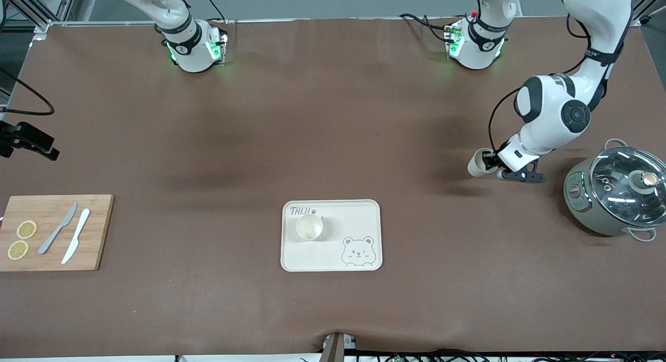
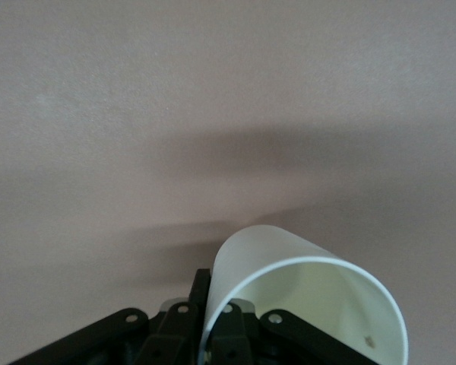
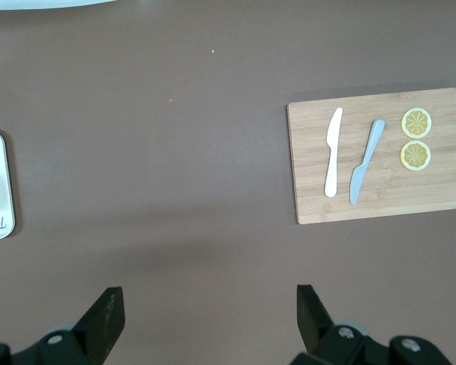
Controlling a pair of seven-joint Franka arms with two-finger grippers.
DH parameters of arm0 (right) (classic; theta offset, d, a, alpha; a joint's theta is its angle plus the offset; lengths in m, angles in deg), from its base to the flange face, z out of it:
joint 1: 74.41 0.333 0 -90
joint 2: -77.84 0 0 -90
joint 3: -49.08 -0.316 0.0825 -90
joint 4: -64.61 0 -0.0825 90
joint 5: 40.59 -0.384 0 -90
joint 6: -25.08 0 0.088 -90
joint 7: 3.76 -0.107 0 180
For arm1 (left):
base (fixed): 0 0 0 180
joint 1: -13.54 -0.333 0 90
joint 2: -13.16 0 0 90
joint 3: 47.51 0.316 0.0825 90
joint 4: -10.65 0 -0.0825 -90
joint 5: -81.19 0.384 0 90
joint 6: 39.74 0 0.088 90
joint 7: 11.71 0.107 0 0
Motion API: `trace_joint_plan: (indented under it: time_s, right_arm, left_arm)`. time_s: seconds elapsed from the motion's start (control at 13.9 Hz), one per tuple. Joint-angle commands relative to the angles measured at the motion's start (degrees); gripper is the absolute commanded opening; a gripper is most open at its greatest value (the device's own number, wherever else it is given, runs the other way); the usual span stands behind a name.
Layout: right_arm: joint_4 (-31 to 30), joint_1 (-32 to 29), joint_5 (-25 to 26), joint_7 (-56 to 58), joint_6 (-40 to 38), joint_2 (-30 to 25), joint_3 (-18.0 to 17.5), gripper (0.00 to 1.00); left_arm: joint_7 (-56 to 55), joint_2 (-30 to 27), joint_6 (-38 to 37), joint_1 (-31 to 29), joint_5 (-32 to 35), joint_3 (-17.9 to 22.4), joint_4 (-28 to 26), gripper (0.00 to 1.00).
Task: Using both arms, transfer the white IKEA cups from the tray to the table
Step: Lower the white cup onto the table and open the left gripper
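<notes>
Nearest the front camera I see the bear tray (image 1: 331, 235), lying near the front edge of the desk (image 1: 333, 117) at about the middle of its length, with 1 white cup (image 1: 309, 227) standing upright in the tray corner beside the lettering, farther from the camera than the bear drawing. The second white cup (image 1: 476, 163) is up in the air, tilted on its side, gripped by the left gripper (image 1: 491, 162), whose fingers are closed on its wall; this is over bare desk toward the left arm's end, beside the lidded pot (image 1: 616, 190) that sits at that edge. In the left wrist view I see the cup's open mouth (image 2: 311, 304) just ahead of the black gripper hardware. The right gripper (image 3: 209, 315) waits high with its fingers spread wide and holding nothing, over the desk toward the right arm's end, near the wooden cutting board (image 1: 54, 232). On that board lie 2 knives (image 1: 67, 236) and 2 lemon slices (image 1: 22, 240).
</notes>
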State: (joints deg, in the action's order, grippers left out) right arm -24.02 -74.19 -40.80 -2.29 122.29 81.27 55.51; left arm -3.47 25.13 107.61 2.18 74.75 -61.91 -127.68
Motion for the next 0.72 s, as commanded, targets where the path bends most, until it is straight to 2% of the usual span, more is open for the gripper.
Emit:
trace_joint_plan:
  time_s: [0.0,0.22,0.65]
  right_arm:
    - [1.2,-0.8,-0.3,0.4,-0.7,0.4,-0.7,1.00]
    - [1.2,-0.6,-0.2,0.1,-0.6,0.4,-0.7,1.00]
    - [1.2,-0.5,-0.1,-0.1,-0.7,0.5,-0.7,1.00]
  left_arm:
    - [5.2,0.0,1.3,-3.0,-1.6,-0.7,-0.5,0.00]
    - [9.9,0.9,2.2,-5.6,-1.6,-0.7,-0.5,0.00]
    - [10.1,4.9,8.7,-5.4,-1.5,-0.7,-0.5,0.00]
